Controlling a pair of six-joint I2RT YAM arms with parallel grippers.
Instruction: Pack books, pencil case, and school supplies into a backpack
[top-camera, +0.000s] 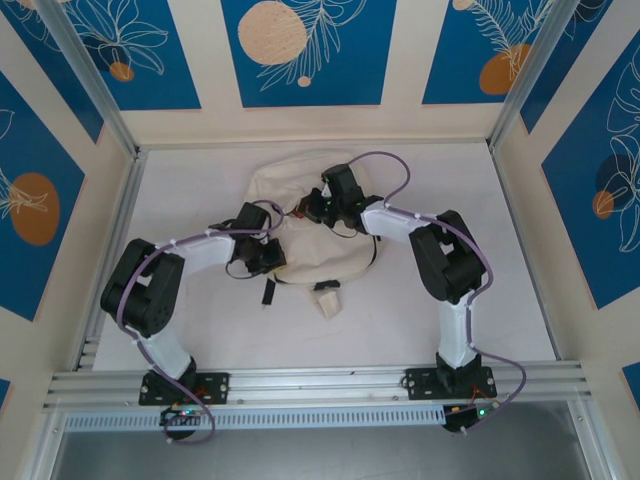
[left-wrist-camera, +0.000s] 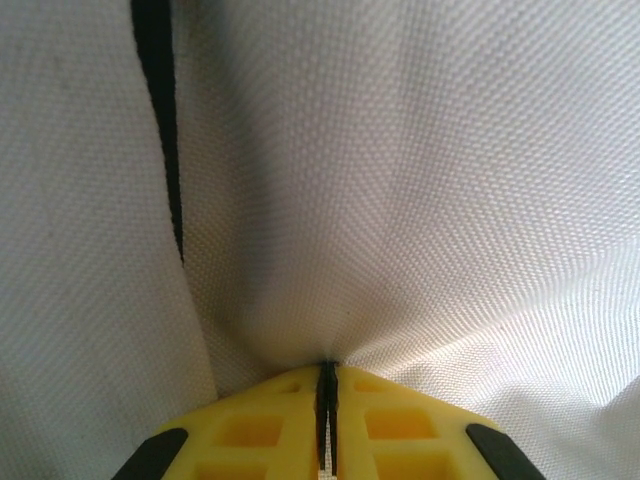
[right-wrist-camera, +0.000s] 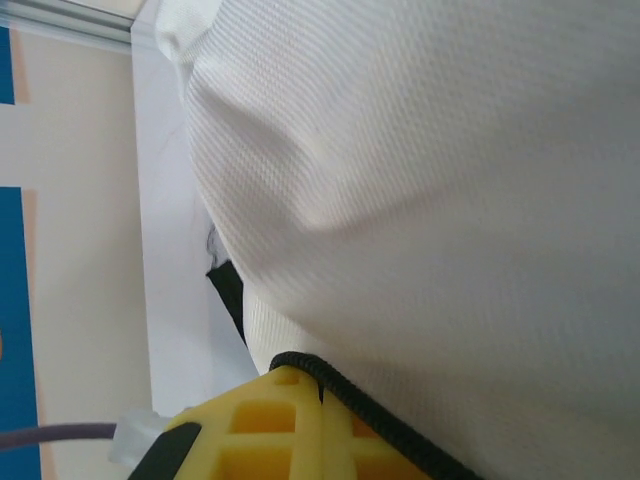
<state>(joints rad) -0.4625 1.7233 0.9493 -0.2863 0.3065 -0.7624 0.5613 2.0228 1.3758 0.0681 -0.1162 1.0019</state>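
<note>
Inside its grip, the left hand is pinching backpack cloth, the right hand black trim; pulling the opening apart seems next.

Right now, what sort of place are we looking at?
Probably a lab test cell, not a classroom: aluminium frame posts boxing in a white table, printed blue panel walls, left arm and right arm bolted to a base rail.

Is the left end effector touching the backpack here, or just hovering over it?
Touching. In the left wrist view, the left end effector is shut on the backpack fabric, and creases radiate from the pinch at its tips.
</note>
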